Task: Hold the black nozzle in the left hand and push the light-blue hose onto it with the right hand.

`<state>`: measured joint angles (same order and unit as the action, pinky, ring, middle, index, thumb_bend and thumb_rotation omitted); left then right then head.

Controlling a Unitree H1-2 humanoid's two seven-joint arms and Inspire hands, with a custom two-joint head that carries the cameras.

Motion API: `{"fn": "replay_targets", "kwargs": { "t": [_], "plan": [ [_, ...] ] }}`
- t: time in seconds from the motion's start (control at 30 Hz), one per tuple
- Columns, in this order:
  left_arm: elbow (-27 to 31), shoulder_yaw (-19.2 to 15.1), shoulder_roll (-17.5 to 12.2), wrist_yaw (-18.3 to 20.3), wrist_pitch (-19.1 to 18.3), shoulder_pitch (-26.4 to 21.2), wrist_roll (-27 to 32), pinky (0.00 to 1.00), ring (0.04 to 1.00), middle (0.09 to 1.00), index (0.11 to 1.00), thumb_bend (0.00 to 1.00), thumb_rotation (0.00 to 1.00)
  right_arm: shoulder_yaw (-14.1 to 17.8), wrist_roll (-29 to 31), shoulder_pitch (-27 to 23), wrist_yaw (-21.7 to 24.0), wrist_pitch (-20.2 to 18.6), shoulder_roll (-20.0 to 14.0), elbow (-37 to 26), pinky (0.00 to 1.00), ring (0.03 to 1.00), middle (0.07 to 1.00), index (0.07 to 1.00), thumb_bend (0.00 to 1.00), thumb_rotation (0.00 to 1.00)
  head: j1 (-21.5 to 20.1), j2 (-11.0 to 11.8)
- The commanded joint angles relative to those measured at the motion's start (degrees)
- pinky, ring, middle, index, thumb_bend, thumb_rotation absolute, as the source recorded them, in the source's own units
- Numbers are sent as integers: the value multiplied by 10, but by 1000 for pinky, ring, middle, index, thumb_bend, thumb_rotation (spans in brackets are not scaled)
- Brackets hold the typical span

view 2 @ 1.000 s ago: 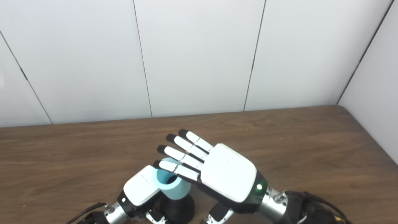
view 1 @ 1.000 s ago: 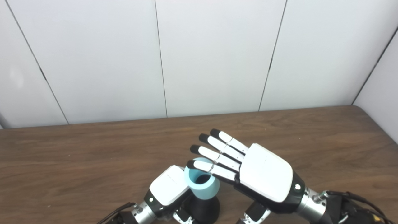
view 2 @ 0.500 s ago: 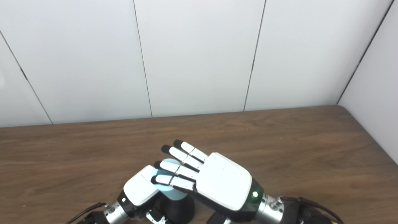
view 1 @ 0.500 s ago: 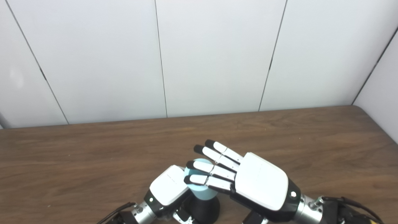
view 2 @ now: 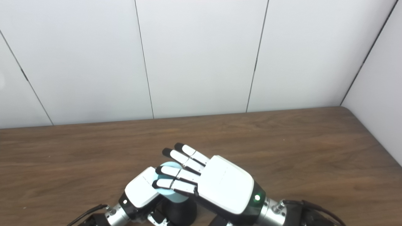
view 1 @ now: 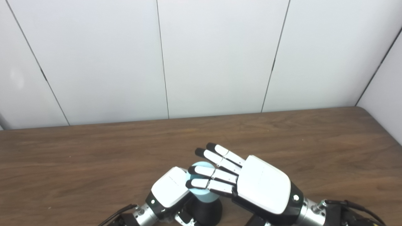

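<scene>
The black nozzle (view 1: 207,210) stands upright at the table's front edge, its base partly hidden. The light-blue hose (view 1: 204,195) sits on its top, mostly covered. My left hand (view 1: 169,192) is shut on the nozzle from the left, fingers wrapped low around it. My right hand (view 1: 248,182) lies flat, palm down, with straight fingers (view 1: 209,172) resting over the hose's open end. It holds nothing. Both also show in the right eye view, left hand (view 2: 141,190) and right hand (view 2: 216,183).
The brown wooden table (view 1: 94,157) stretches left, right and back to a white panelled wall (view 1: 201,56). The table's rounded right corner (view 1: 373,116) meets a side wall. Black cables (view 1: 355,207) trail from the right wrist.
My right hand has moved down and toward me, its fingers now covering the hose's opening. The hose sits lower on the nozzle. The left hand has not moved.
</scene>
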<state>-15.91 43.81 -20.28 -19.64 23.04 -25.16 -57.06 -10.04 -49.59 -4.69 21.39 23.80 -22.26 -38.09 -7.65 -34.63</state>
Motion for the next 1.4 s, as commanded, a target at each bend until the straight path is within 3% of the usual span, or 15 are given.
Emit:
{"fn": "replay_targets", "kwargs": {
  "t": [0.0, 0.6, 0.87, 1.07, 1.37],
  "plan": [
    [-24, 33, -1, 49, 3, 35, -40, 340, 419, 463, 506, 503, 0, 1, -16, 9, 21, -6, -8, -1, 987, 1000, 891, 828, 914, 818, -1, 0],
    [-20, 34, -7, 52, 5, 37, -41, 288, 377, 442, 530, 498, 0, 21, 11, 22, 40, -57, -2, 1, 1000, 1000, 953, 901, 882, 815, -1, -3],
    [-16, 33, -9, 60, 5, 39, -36, 317, 389, 472, 504, 502, 0, 23, 18, 24, 45, -70, 0, -4, 1000, 1000, 966, 917, 881, 825, -1, -3],
    [-21, 33, -7, 52, 8, 40, -36, 315, 387, 477, 501, 502, 0, 25, 19, 27, 45, -71, 2, -7, 1000, 1000, 963, 920, 889, 810, -2, -3],
    [-19, 32, -7, 70, 2, 40, -28, 354, 419, 496, 485, 503, 0, 15, 25, 33, 47, -61, 3, -9, 1000, 1000, 942, 902, 895, 820, 0, -2]
  ]
}}
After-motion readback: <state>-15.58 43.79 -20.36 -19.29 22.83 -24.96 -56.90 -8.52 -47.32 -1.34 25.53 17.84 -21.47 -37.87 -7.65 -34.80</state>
